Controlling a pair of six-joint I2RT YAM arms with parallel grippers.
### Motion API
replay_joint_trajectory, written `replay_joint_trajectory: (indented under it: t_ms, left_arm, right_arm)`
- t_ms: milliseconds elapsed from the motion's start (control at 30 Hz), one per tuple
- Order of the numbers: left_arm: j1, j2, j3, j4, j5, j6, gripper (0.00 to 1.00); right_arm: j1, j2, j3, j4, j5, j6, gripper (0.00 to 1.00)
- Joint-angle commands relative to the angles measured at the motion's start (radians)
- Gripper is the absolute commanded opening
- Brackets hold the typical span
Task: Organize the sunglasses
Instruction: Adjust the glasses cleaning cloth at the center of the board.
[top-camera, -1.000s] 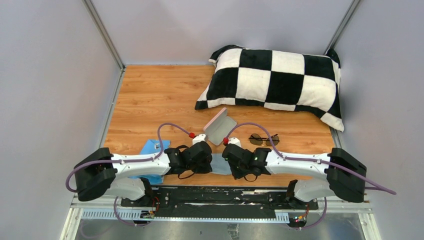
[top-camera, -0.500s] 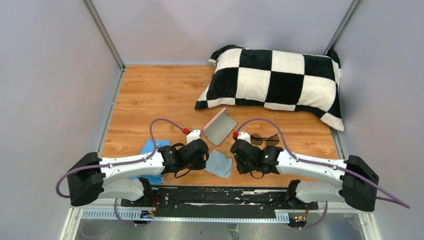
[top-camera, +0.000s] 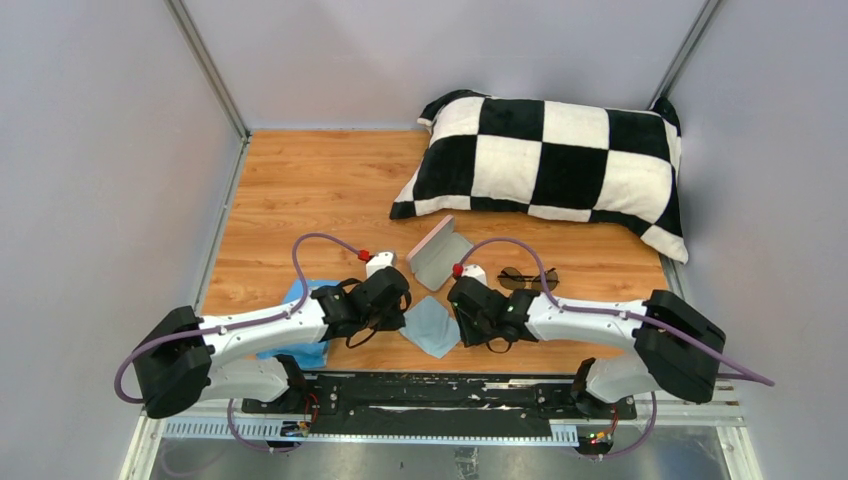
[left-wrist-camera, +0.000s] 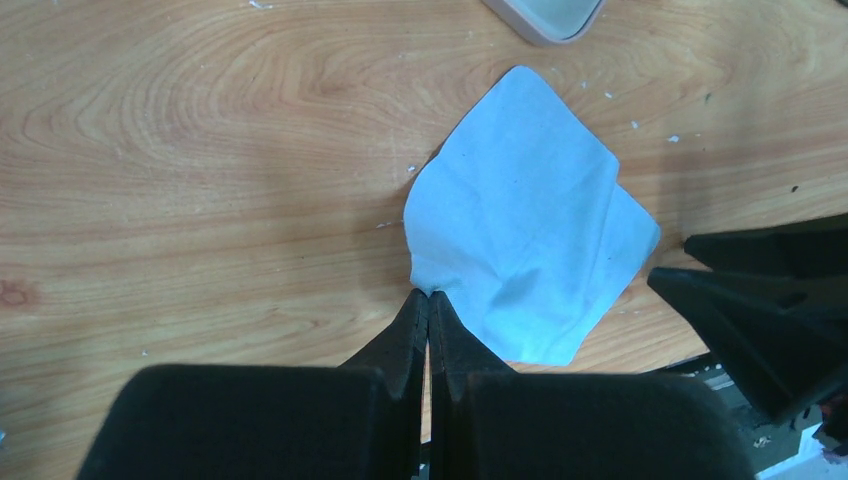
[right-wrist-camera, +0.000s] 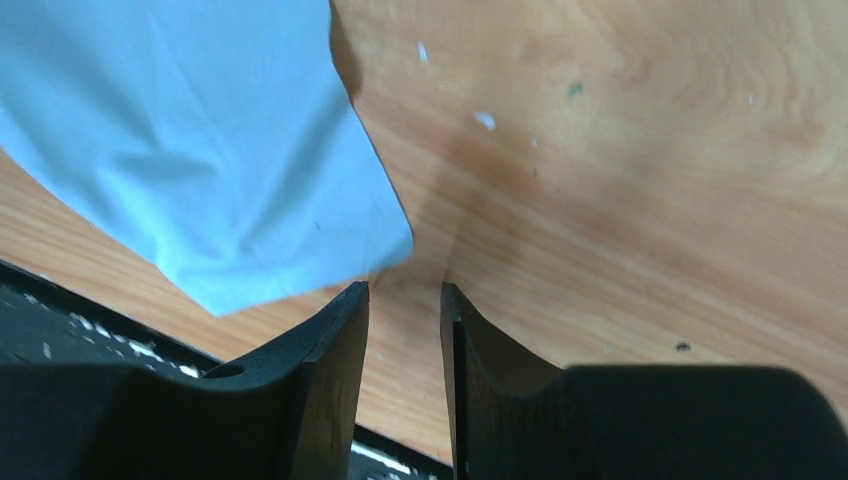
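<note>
Lower centre: left fingers (left-wrist-camera: 408, 340) pressed shut on a corner of the crumpled light-blue cloth (left-wrist-camera: 525, 230) | right fingers (right-wrist-camera: 335, 345) a narrow gap apart, holding nothing, just beside the cloth's edge | thin dark-framed, brown-lensed sunglasses (top-camera: 527, 278) lie on the wooden worktop (top-camera: 300, 200) right of centre, near the pink case (top-camera: 438, 255).

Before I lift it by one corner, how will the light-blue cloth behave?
The cloth probably droops limp: it lies creased and thin. Likely very light, so a push may bunch it on the smooth table.
</note>
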Motion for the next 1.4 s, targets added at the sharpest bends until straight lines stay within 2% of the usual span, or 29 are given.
replay_joint_trajectory:
  t_ms: [0,333,367,533,767,900,1133,1300,1367]
  left_arm:
    - [0.006,-0.019,-0.026,0.016,0.005,0.006,0.0]
    - [0.007,-0.023,-0.025,0.03,0.012,0.002,0.0]
    - [0.007,-0.022,-0.025,0.03,0.012,0.001,0.0]
    - [0.007,-0.02,-0.022,0.022,0.012,0.006,0.0]
    - [0.007,-0.006,0.0,0.006,0.026,0.026,0.0]
    - [0.006,-0.015,0.07,-0.069,-0.011,0.057,0.0]
    - [0.0,-0.155,0.134,-0.169,-0.016,0.111,0.0]
    - [-0.058,-0.205,0.241,-0.3,-0.047,0.134,0.0]
    - [-0.062,-0.217,0.272,-0.327,-0.059,0.14,0.0]
  right_arm:
    - [-0.04,0.051,0.024,0.073,-0.009,0.007,0.39]
    - [-0.042,0.116,0.02,0.116,0.003,0.011,0.36]
    - [-0.041,0.119,0.019,0.118,-0.003,0.01,0.33]
    - [-0.04,0.093,0.016,0.118,-0.021,0.009,0.01]
    - [-0.039,-0.032,0.031,0.061,-0.005,-0.003,0.0]
    - [-0.041,-0.108,0.07,0.009,-0.005,-0.023,0.0]
    - [-0.041,-0.269,0.098,-0.065,-0.015,-0.029,0.0]
    - [-0.041,-0.369,0.13,-0.085,-0.188,-0.053,0.0]
    - [-0.041,-0.395,0.141,-0.1,-0.209,-0.051,0.0]
